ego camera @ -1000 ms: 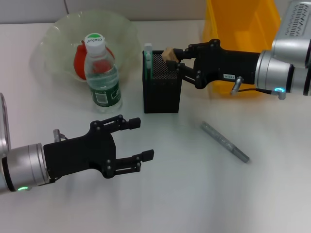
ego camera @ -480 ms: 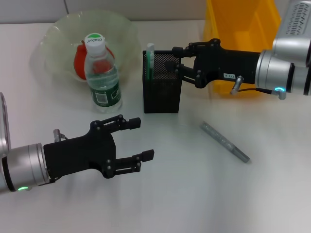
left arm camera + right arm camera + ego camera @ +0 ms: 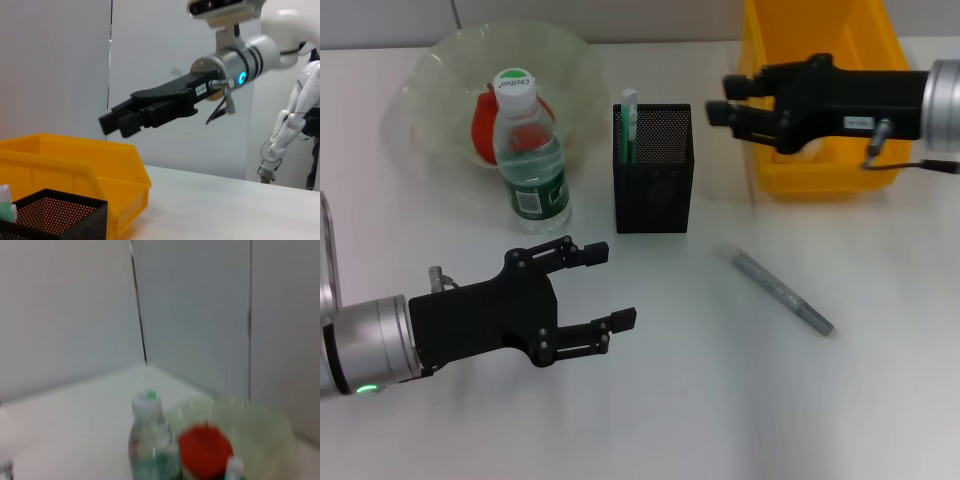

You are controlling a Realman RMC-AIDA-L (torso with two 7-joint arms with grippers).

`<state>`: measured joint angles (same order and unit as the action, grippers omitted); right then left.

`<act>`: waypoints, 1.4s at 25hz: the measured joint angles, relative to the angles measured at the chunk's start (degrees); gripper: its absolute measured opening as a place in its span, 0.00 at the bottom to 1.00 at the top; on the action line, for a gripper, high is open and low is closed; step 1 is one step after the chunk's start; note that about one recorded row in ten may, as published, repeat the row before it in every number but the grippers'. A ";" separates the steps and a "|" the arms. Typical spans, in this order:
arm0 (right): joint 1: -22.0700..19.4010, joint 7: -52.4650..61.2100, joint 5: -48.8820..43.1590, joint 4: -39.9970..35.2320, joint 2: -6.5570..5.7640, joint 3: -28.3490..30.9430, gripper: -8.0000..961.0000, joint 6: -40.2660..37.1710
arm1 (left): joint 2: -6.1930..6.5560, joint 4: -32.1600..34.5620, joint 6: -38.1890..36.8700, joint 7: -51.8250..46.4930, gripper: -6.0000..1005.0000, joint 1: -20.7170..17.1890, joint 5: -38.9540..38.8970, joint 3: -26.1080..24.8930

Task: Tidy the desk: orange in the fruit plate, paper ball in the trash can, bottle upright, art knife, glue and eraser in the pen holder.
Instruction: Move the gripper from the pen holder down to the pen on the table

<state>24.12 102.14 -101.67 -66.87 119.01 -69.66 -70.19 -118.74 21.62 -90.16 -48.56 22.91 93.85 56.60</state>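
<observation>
At lower left the left gripper (image 3: 603,287) hovered, fingers spread wide and empty. Upper left: one orange (image 3: 484,128) in the fruit plate (image 3: 430,70), one upright bottle (image 3: 528,152). Centre — one pen holder (image 3: 654,185) holding the art knife (image 3: 629,125). One glue (image 3: 782,291) lay lower right on the desk (image 3: 720,400). Upper right, the right gripper (image 3: 722,96) — narrowly parted, empty — hung before the trash can (image 3: 820,170).

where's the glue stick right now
In the head view, the glue lies flat on the desk on the robot's right, in front of the trash can and diagonally in front of the pen holder, touching neither.
</observation>
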 joint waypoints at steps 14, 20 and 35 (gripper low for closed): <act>16.81 45.38 -43.76 -9.14 0.13 1.34 0.38 -26.30 | -0.08 0.00 0.07 0.25 0.78 0.39 -0.16 0.00; 22.67 45.91 -48.36 -0.41 0.20 1.06 0.38 -28.96 | -0.10 0.00 -0.19 0.31 0.78 0.55 -0.17 0.15; 27.82 45.93 -49.20 15.48 0.39 -2.61 0.38 -22.33 | -0.09 0.00 -0.45 0.23 0.78 0.96 0.01 0.62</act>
<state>51.94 148.06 -150.86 -51.39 119.40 -72.27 -92.53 -118.83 21.62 -90.61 -48.33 23.86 93.86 57.22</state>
